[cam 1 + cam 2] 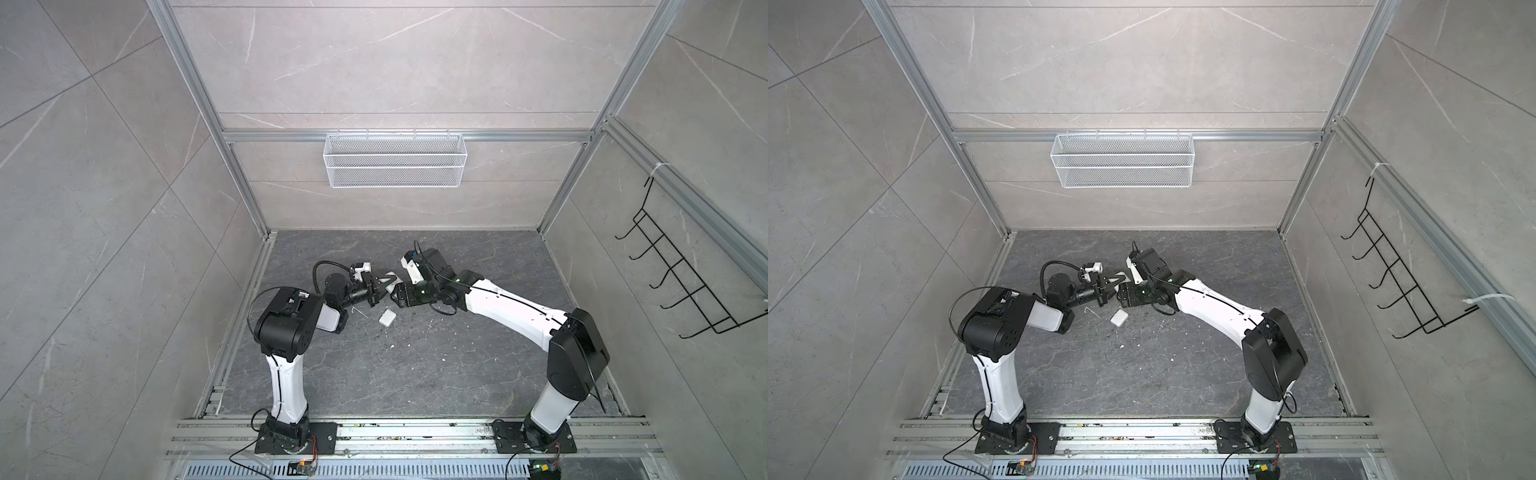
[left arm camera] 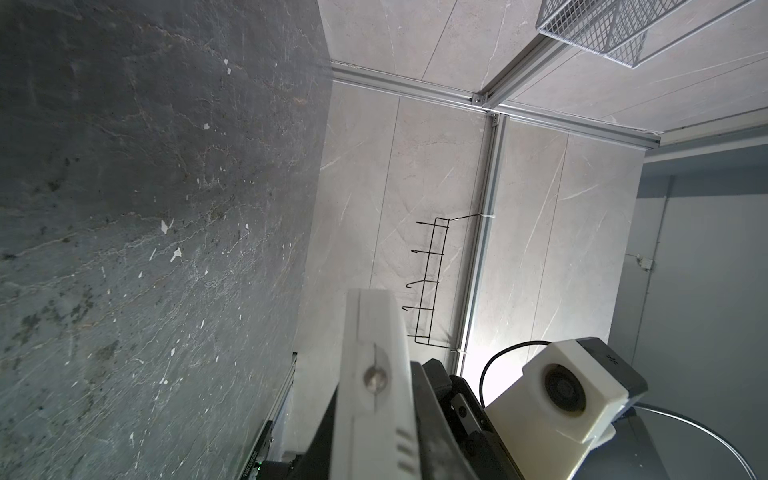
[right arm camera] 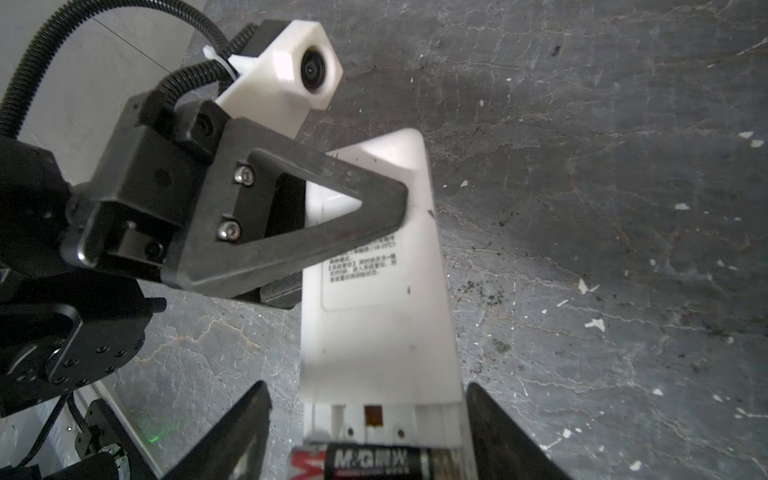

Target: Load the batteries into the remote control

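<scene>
At the near edge, an aluminium rail (image 1: pixel 415 432) carries the bases of both arms, which arch over a dark, stone-patterned floor (image 1: pixel 415 382) flecked with white specks (image 1: pixel 444 356). A small white cover piece (image 1: pixel 386 319) lies loose on that floor, just nearer than the spot at mid-floor where the two grippers meet. There the left gripper (image 3: pixel 392 208) is clamped on the remote control (image 3: pixel 374 332), holding it clear of the floor with its plain back towards the right wrist camera. One dark triangular finger (image 3: pixel 316 232) crosses that back and covers part of a printed label (image 3: pixel 361 266) too small to read. The opposing finger is hidden behind the handset, and the button face is turned out of sight. In both top views only a sliver of white shows between the black gripper bodies. The right gripper (image 3: pixel 368 386) has its two dark fingers set wide apart on either side of the remote's open end, where a copper-coloured contact (image 3: pixel 372 415) shows. A black battery (image 3: pixel 374 461) lies crosswise between those fingers, cut off by the frame edge, and they are not pressing on its ends. On the far wall hangs a white wire basket (image 1: pixel 392 162); a black hook rack (image 1: pixel 681 286) hangs on the right wall.
</scene>
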Robot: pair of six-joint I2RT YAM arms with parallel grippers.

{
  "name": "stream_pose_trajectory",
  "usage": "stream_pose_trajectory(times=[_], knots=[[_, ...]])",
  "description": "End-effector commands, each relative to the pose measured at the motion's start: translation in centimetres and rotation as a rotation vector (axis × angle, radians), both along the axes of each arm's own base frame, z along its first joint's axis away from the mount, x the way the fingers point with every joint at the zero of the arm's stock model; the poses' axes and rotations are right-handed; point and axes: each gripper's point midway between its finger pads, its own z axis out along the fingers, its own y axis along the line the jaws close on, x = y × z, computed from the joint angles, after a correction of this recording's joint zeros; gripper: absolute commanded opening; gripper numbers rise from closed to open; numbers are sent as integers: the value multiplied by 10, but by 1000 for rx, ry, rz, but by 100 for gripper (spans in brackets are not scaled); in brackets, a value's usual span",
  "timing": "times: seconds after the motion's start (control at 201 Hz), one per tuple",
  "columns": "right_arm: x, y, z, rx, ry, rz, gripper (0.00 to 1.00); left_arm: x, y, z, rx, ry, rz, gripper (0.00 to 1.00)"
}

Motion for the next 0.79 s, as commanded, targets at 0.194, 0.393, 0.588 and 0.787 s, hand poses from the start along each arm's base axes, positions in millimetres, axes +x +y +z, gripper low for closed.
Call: stream_pose_trajectory(times=[0.194, 0.393, 0.588, 0.787], knots=[[0, 8, 29, 67, -20, -4, 74, -1, -3, 44, -48, -134, -20, 0], [7, -4, 39, 119, -9, -79, 80, -2, -2, 45, -50, -131, -23, 0], [6, -10, 58, 247, 34, -101, 83, 0, -2, 46, -52, -133, -20, 0], [14, -54, 46, 390, 184, -390, 82, 9, 2, 50, -59, -138, 38, 0]])
